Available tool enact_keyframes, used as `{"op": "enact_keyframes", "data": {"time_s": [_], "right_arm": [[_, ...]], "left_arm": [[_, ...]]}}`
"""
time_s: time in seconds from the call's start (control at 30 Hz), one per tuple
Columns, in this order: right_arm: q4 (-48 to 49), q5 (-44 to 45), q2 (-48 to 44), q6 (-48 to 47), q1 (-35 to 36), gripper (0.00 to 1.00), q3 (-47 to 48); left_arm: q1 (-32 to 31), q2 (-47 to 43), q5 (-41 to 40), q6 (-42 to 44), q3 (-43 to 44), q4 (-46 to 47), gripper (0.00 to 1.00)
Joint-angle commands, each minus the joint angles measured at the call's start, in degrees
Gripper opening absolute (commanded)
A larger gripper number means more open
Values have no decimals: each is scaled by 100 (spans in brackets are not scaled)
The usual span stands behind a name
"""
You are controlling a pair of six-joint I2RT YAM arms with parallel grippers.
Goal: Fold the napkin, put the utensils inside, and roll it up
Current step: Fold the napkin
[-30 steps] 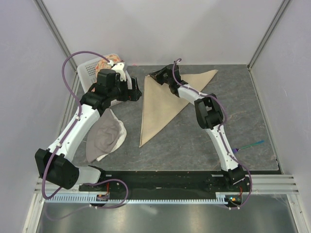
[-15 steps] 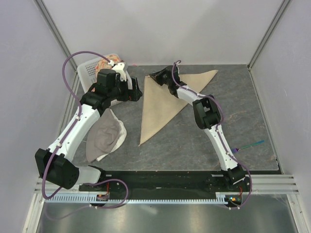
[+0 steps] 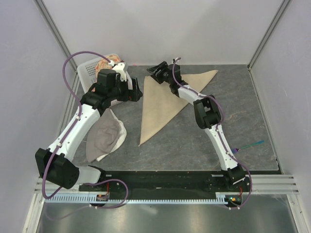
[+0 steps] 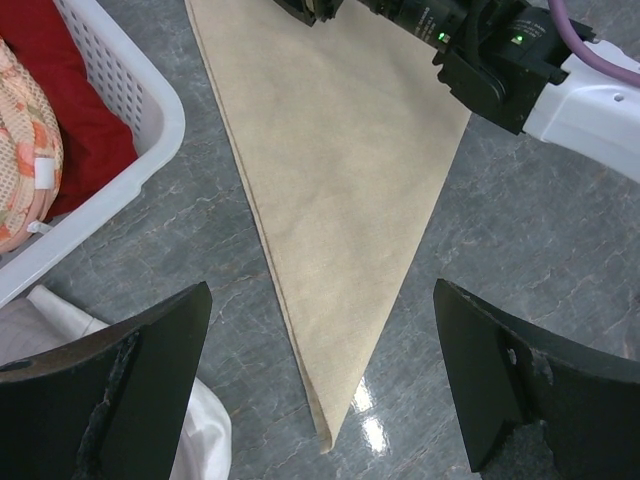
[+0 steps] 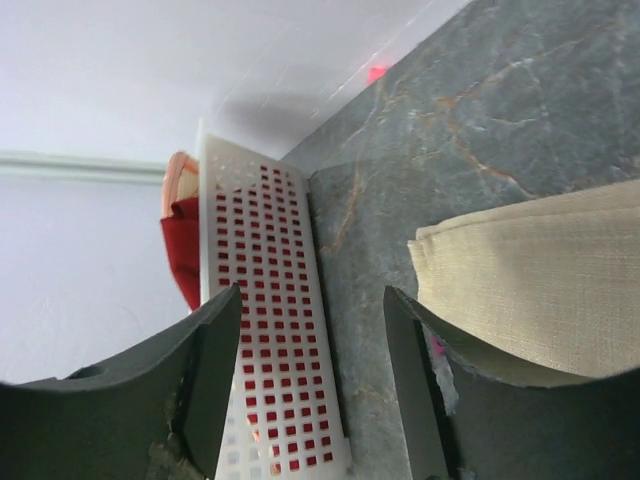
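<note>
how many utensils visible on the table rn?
1: a teal-handled fork near the right edge of the table, lying apart from the folded napkin. Others may be hidden in the basket.

one napkin [image 3: 160, 104], one fork [image 3: 250, 144], one basket [image 3: 86, 66], one grey cloth [image 3: 104, 138] (crumpled).

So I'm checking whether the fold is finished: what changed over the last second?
The right gripper pulled back from the napkin's far corner, toward the back, and its jaws are open and empty now. The napkin stayed a flat folded triangle; the left gripper and the fork did not move.
</note>
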Motion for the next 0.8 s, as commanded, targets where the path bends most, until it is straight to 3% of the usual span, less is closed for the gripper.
{"op": "enact_keyframes", "data": {"time_s": [0.0, 0.23, 0.43, 0.63, 0.77], "right_arm": [[870, -756, -661, -497, -199, 67, -333], [591, -1224, -2837, -1707, -515, 67, -2564], [-1917, -734, -5001, -2929, -1086, 64, -5004], [-3914, -205, -7550, -3398, -2647, 64, -7404], [-5007, 112, -8703, -3906, -3808, 65, -8226]], "left_arm": [[-12, 70, 194, -85, 90, 111, 100], [-20, 79, 414, -103, 64, 146, 100], [-21, -18, 309, -15, 55, 164, 100], [-38, 26, 308, -15, 20, 190, 100], [-38, 79, 510, -102, 20, 199, 100]]}}
